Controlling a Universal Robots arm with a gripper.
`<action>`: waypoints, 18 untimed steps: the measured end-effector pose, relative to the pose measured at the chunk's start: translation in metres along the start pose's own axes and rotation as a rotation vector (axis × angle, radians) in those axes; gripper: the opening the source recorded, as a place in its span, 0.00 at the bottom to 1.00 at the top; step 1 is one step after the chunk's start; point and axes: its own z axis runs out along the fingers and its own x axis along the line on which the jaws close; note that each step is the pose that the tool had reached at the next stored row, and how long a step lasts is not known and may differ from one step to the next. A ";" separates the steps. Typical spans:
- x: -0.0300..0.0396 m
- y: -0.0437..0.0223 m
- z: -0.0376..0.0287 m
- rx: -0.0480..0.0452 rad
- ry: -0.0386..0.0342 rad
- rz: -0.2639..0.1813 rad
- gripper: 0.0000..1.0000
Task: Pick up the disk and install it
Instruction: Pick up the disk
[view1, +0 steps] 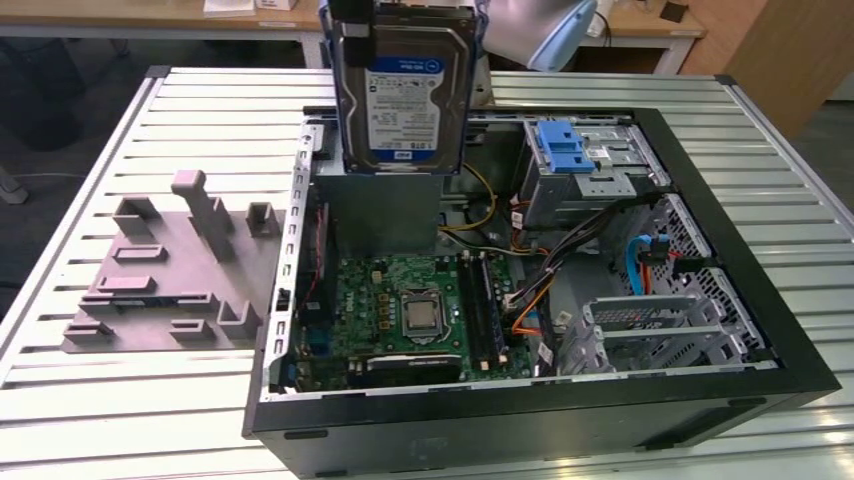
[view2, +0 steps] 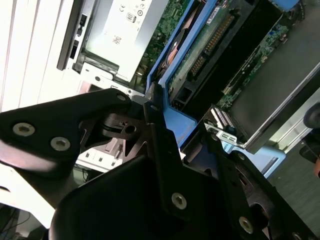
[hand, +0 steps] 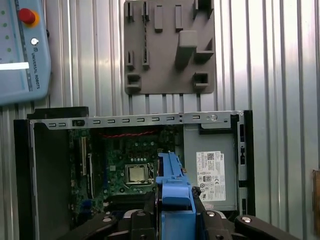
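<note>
The disk (view1: 404, 95), a flat rectangular silver hard drive with a white-and-blue label and blue plastic rails, hangs upright with its label facing the exterior view. The black gripper (view2: 181, 125) pinches it by the top edge, one finger on each face. The disk is raised over the open black computer case (view1: 747, 250), which lies on its side on the ribbed metal surface (view1: 134, 420).

Directly under the disk sits a large grey metal box (hand: 210, 165) with a white sticker, and just beside that a green motherboard (view1: 400, 310). Toward the exterior view's right is a grey metal cage with a blue plastic tab (view1: 567, 145), with orange and yellow cables (view1: 527, 300) strung between it and the board. Outside the case, a grey plastic fixture plate (view1: 174, 270) with raised blocks lies on the surface. A pale blue pendant with a red button (hand: 22, 50) rests nearby.
</note>
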 end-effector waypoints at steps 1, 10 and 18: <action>0.0019 -0.0015 0.0001 0.0000 -0.0001 0.000 0.37; 0.0161 -0.0172 0.0006 0.0000 0.0000 0.000 0.37; 0.0169 -0.0231 0.0006 -0.0016 -0.0293 0.000 0.37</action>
